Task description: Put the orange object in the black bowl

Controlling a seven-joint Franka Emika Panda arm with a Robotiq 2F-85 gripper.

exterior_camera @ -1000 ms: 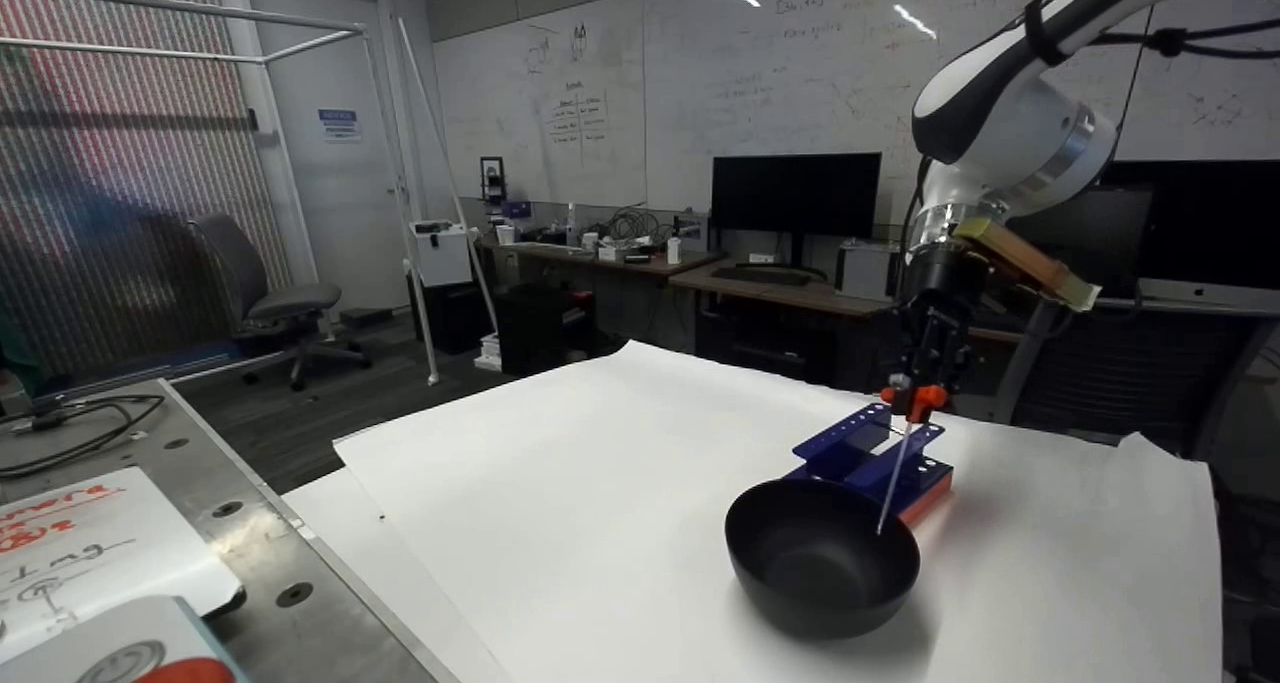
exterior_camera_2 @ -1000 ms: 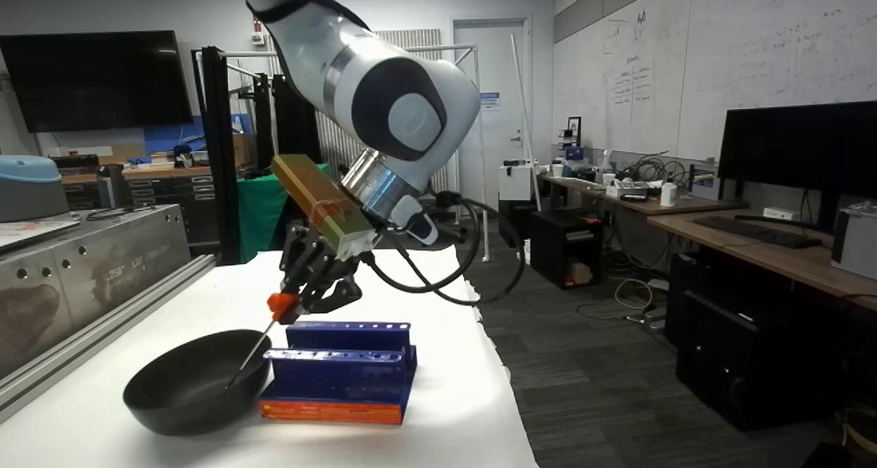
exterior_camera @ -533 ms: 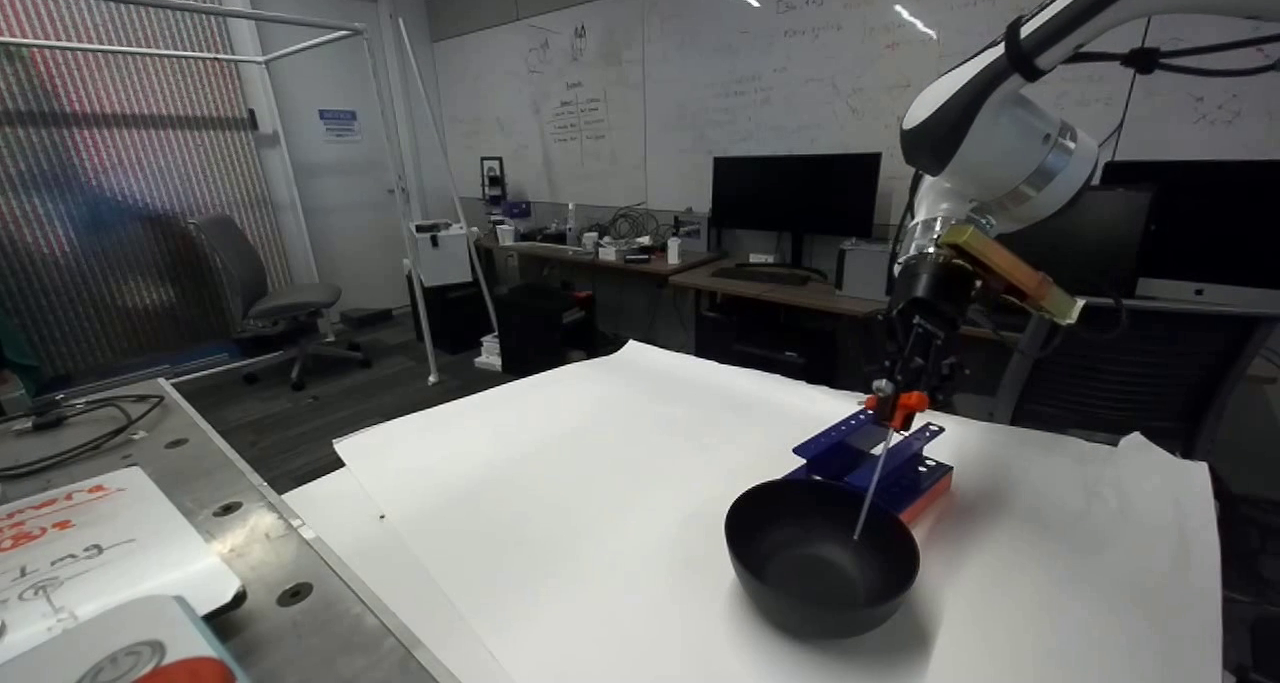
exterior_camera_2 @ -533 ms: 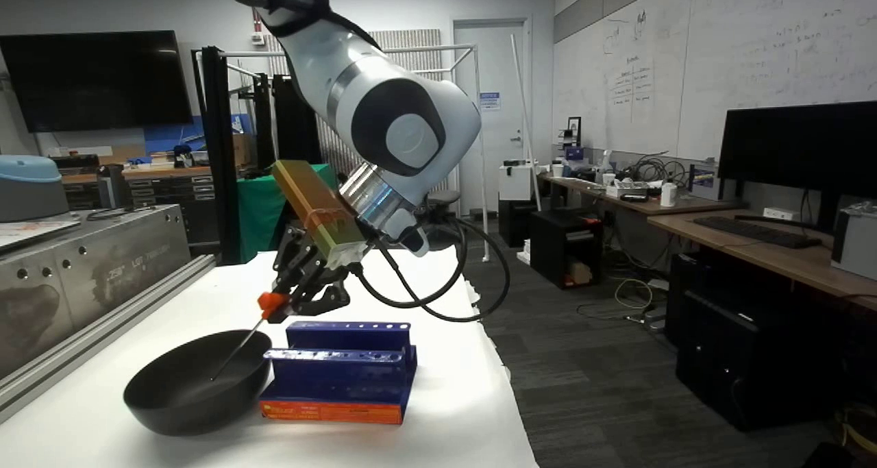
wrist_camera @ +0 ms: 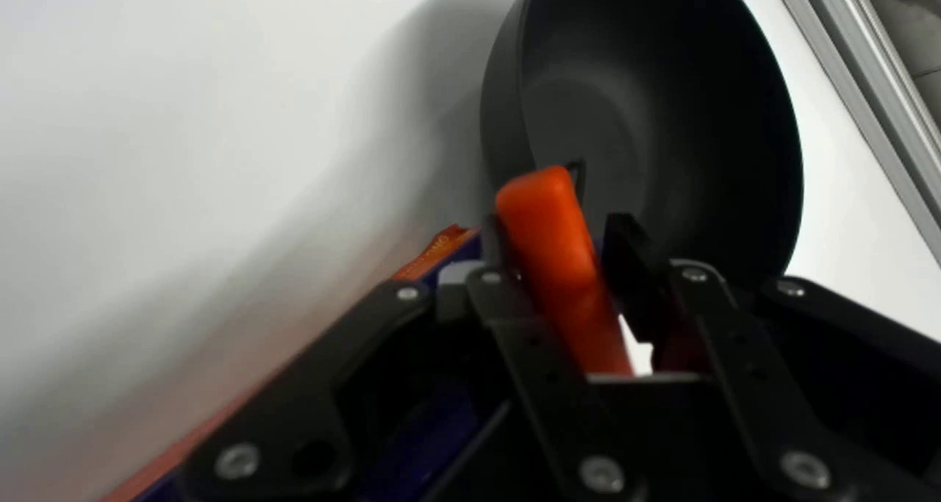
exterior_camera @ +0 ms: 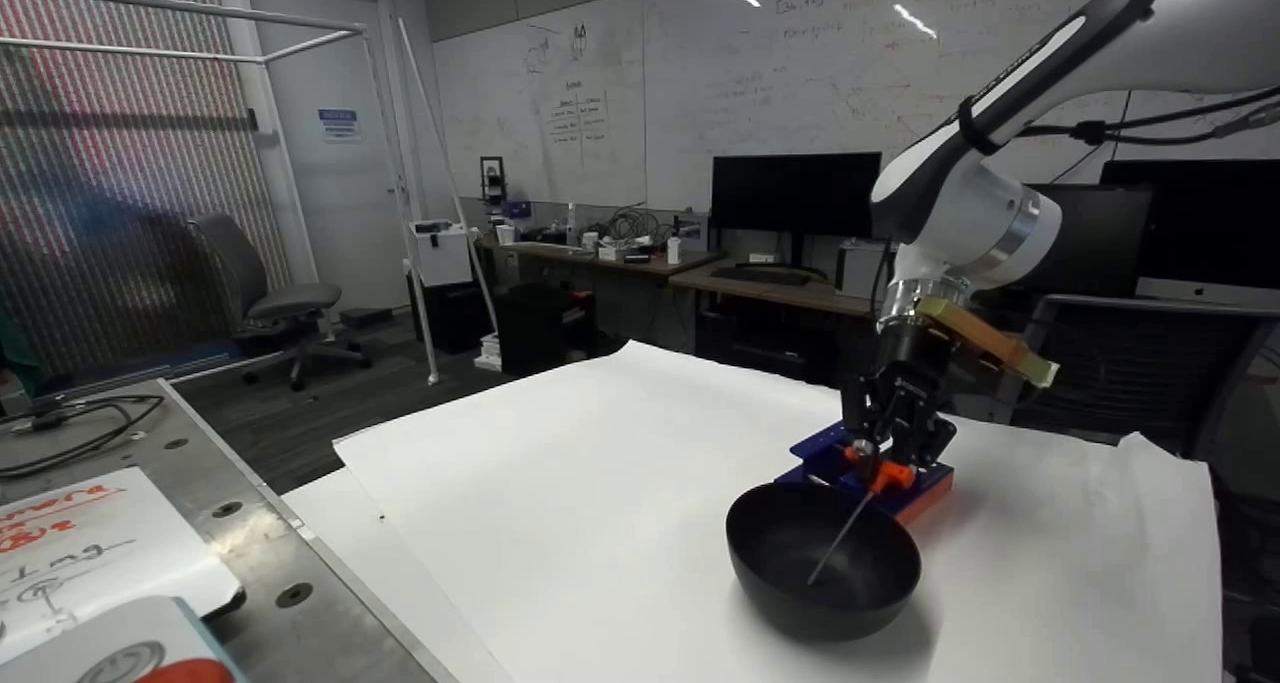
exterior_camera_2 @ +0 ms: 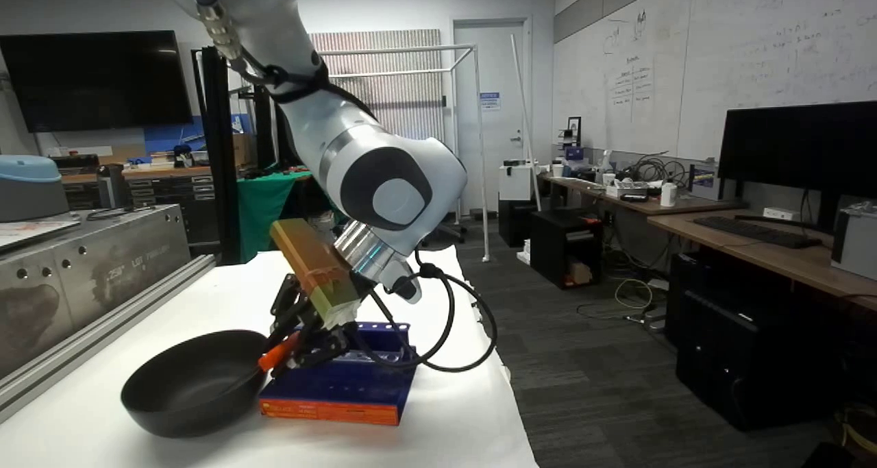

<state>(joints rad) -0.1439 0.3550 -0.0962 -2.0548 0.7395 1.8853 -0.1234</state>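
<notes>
The orange object is a screwdriver with an orange handle and a thin grey shaft. The black bowl stands upright on the white table. The shaft slants over the near rim and its tip is inside the bowl. My gripper is low over the blue box, beside the bowl. In the wrist view my fingers stand either side of the handle, with a narrow gap on its right, so they look slightly open. The handle and bowl also show in an exterior view. The shaft is mostly hidden in the wrist view.
A blue box with raised rails and an orange side stands against the bowl, under the gripper. A metal bench borders the white table. Loose cables hang from the arm. A yellow-green block is fixed to the wrist.
The arm has moved down and toward the bowl. The screwdriver has sunk deeper into the bowl and tilts more. My fingers look spread wider than before. The bowl has shifted very slightly.
</notes>
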